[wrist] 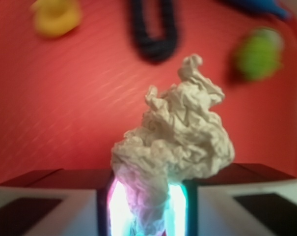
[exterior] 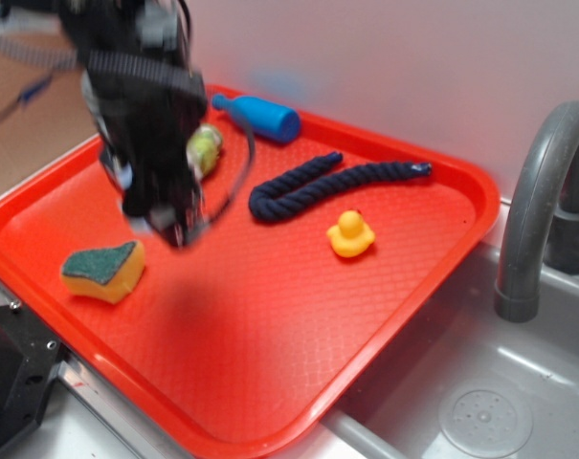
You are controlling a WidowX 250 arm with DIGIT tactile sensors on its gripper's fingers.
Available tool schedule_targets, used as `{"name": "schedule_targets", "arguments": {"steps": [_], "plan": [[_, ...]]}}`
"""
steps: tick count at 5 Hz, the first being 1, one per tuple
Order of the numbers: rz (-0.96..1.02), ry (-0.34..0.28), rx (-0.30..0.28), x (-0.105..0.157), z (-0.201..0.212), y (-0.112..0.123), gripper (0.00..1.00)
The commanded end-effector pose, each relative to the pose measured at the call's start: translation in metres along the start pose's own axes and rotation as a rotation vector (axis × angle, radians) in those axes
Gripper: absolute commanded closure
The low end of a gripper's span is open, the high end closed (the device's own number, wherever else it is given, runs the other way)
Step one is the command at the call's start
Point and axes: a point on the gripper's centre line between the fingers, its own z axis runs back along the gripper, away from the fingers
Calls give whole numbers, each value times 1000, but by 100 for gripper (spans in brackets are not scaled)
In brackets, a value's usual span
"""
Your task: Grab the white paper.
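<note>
Off-white grey-creased white paper (wrist: 180,132), red tray (exterior: 270,363), yellow duck (exterior: 350,234), navy rope (exterior: 318,182)

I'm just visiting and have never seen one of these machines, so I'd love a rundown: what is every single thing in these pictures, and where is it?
tray: one, red, beside the sink
white paper: one crumpled wad, off-white, clamped between the jaws; only the wrist view shows it
sponge: one, yellow with a green top, left part of the tray
duck: one, yellow, right of the tray's middle
rope: one, dark blue, bent double, behind the duck
ball: one, green-yellow, far side of the tray, partly behind the arm
bottle-shaped toy: one, blue, lying at the tray's far edge
faucet: one, grey, right
sink: one, grey, lower right
gripper: one, black, above the tray, jaws shut on the paper
</note>
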Motion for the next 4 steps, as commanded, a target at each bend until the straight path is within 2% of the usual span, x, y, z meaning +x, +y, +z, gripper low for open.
{"name": "schedule_targets", "arguments": {"steps": [1, 2, 3, 4], "plan": [[181, -62, -63, 1, 71, 42, 100], [98, -91, -107, -3, 94, 48, 100], [-12, -121, -137, -7, 108, 43, 100], [-90, -128, -130, -9, 111, 39, 100]]}}
